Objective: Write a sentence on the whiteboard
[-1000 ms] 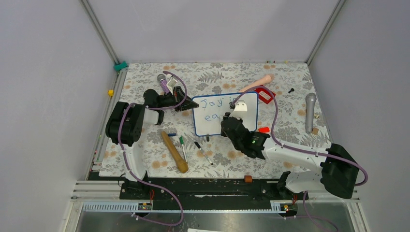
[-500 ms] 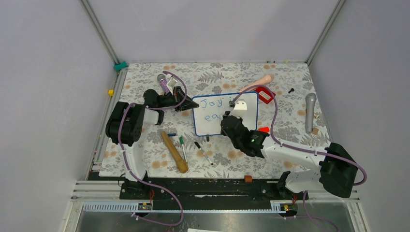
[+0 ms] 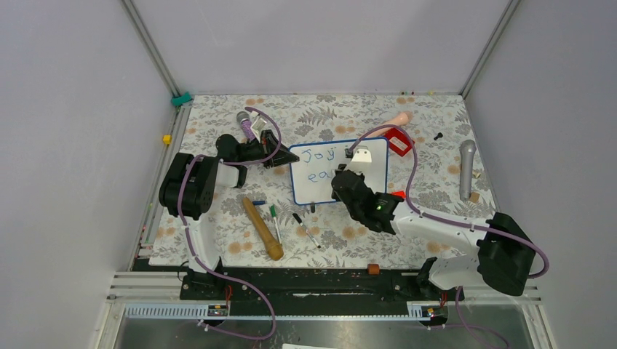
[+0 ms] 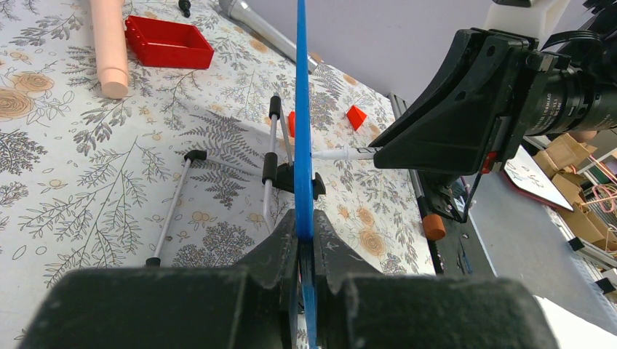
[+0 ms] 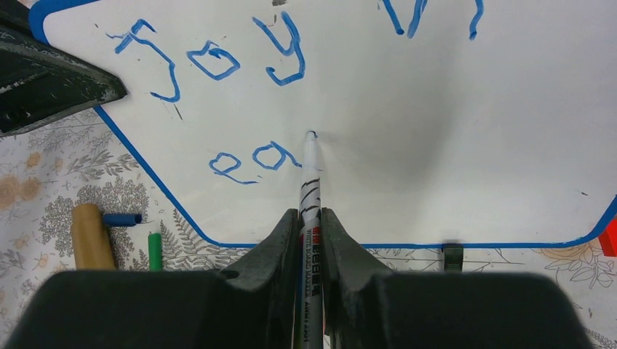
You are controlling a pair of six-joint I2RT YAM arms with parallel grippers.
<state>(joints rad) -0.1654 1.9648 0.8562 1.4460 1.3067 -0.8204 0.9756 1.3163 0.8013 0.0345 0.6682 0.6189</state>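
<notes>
1. Your left hand [image 4: 305, 233] is pressed together on the blue frame of the whiteboard [image 3: 313, 190], pinching its left edge.
2. The whiteboard sits near the middle of the floral surface [image 3: 218, 131], between your two arms. Your left wrist view shows it edge-on, with a black foot [image 4: 295, 178] down on the surface.
3. Your right hand [image 5: 311, 218] is closed around a marker [image 5: 310, 182], which runs out between the fingers toward the board.
4. The marker's tip touches the white face just right of the letters "ea".
5. The sentence [image 5: 215, 62] so far reads "Joy" and then further blue strokes, cut off by the top of your right wrist view, with "ea" on the line below.
6. A wooden stick [image 3: 263, 229] and a green pen [image 3: 274, 218] lie near the board's lower left corner. A red tray [image 3: 397, 140] lies past its upper right corner.
</notes>
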